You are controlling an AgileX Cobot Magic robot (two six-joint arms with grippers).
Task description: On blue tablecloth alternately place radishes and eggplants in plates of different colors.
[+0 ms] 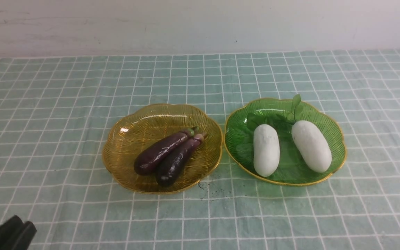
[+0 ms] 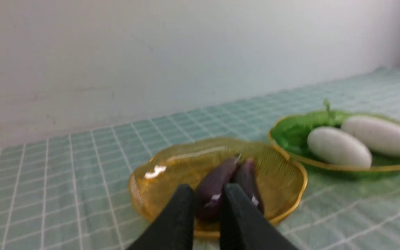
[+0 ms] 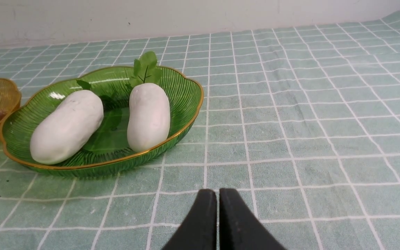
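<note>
From where I sit the sorting looks finished: I judge the placing step done, so the next move calls only for drawing both arms clear without brushing a rim. The amber plate [image 1: 116,152] sits near the middle of the blue tablecloth [image 1: 47,114], a little toward the left edge, and holds both eggplants [image 1: 167,156] lying side by side and touching, stems pointing toward the far edge. Just beside it on the right, rims almost meeting, the green plate [image 1: 335,139] holds both radishes [image 1: 266,150], lying apart with a strip of bare plate between them, leaves toward the far edge. My left gripper [image 2: 208,208] hangs high near the front left corner of the cloth, aimed at the amber plate; its fingers [image 2: 179,215] stand a narrow gap apart and I see nothing between them, the eggplants lying beyond in the plate. My right gripper [image 3: 218,208] hovers over bare cloth on the near side of the green plate, fingers [image 3: 234,222] pressed together and empty. Nothing lies loose on the cloth. If I do pull back, the left arm has the less room, since it points straight at the amber rim.
</note>
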